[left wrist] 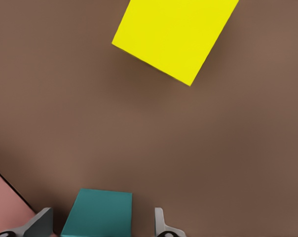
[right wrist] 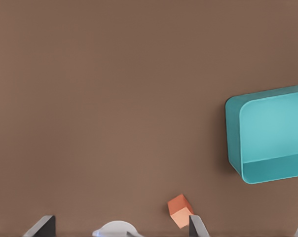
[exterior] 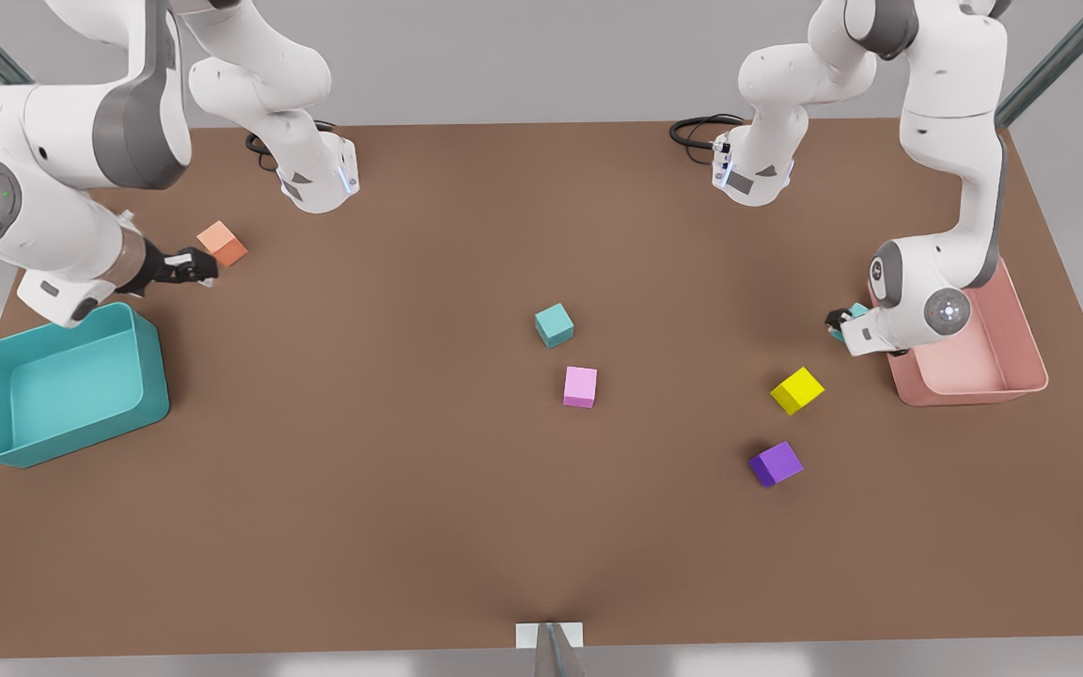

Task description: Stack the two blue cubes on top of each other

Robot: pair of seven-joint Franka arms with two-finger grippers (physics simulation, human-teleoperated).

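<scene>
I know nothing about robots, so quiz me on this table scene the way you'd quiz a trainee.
1. True or false: the mid-table teal cube is already stacked on the second teal cube.
2. Apart from the second teal cube, which cube lies nearest the left claw? A yellow cube; B pink; C purple.
3. Fill in: the right claw is beside the ___ cube.

Key: 1 false, they are far apart; 2 A; 3 orange.
</scene>
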